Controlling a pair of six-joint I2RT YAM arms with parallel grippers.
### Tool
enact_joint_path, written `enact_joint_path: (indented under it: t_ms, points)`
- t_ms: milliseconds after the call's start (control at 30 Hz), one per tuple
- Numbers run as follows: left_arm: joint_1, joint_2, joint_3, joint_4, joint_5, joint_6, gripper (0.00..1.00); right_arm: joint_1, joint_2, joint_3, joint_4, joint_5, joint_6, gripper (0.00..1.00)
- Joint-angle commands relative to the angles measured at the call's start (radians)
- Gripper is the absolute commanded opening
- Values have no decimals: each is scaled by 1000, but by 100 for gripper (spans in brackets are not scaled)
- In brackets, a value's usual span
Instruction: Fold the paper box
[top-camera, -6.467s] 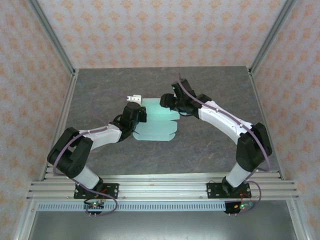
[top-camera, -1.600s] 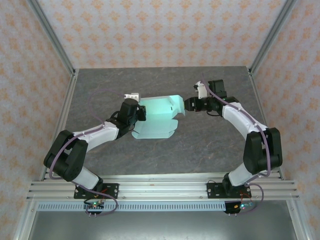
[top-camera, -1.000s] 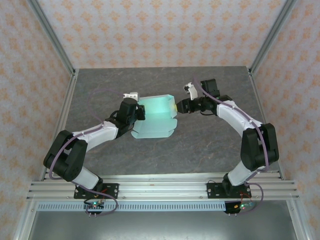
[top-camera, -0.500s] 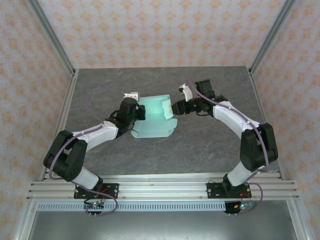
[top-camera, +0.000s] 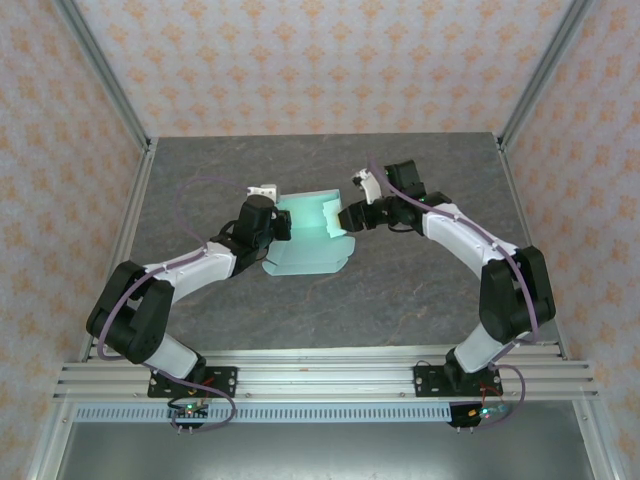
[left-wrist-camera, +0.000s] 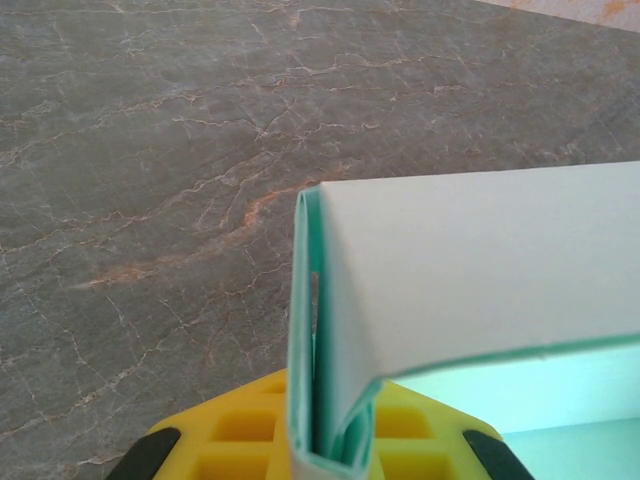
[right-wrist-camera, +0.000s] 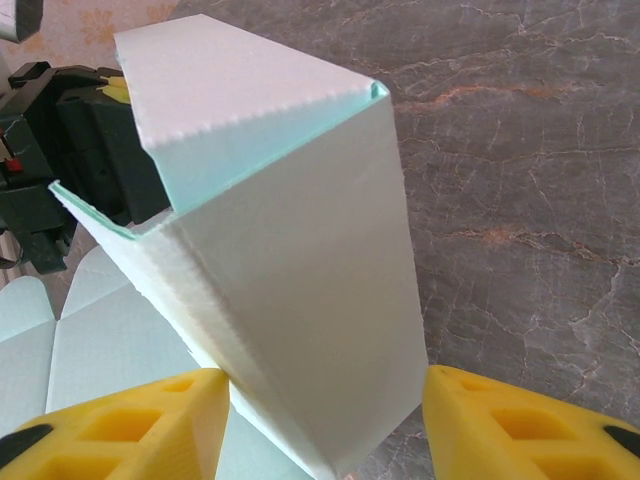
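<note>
From above, the paper box (top-camera: 305, 245) lies mid-counter (top-camera: 420, 290) with its right flap raised. The left gripper (top-camera: 283, 225) is at its left edge and the right gripper (top-camera: 347, 217) at the flap.

At the left wrist, the gripper is clamped tight on a folded box wall.

At the right wrist, the yellow fingers (right-wrist-camera: 130, 425) stand apart, straddling the upright flap.

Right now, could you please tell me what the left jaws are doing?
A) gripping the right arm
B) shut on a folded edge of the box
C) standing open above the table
B: in the left wrist view a doubled edge of the box sits pinched in the jaws of the left gripper.
</note>
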Motion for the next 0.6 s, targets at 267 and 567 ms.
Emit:
enact_joint_path:
  t_ms: [267, 567]
  points:
    - [-23, -46, 33, 6, 42, 1, 0, 107, 6, 82, 35, 337, 27, 43]
    - [-34, -52, 35, 2, 41, 1, 0, 182, 12, 83, 50, 655, 108, 33]
